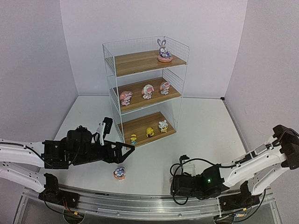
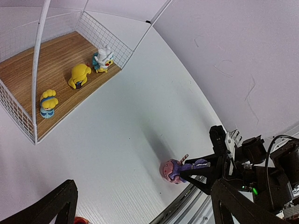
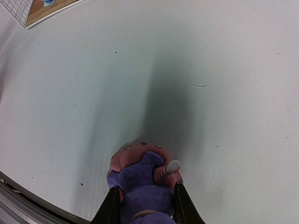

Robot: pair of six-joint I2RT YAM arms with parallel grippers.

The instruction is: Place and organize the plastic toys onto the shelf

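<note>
Right tool (image 3: 147,201): pinched on purple bunny (image 3: 140,173) lying on bench (image 3: 215,70), likely bound for shelf (image 1: 135,61) top board; left tool (image 1: 117,136): fully spread, empty.

Shelf (image 1: 109,60) is white wire with light-brown wood-grain boards. Top board has a purple bunny (image 1: 163,50) on a pink base, the middle toys (image 1: 147,91) are pink and white, and the bottom toys (image 1: 150,132) are mostly yellow, one white. In front of the shelf: white worktop (image 1: 205,126), black right hand (image 3: 147,187), second bunny (image 3: 140,175) purple on pink.
</note>
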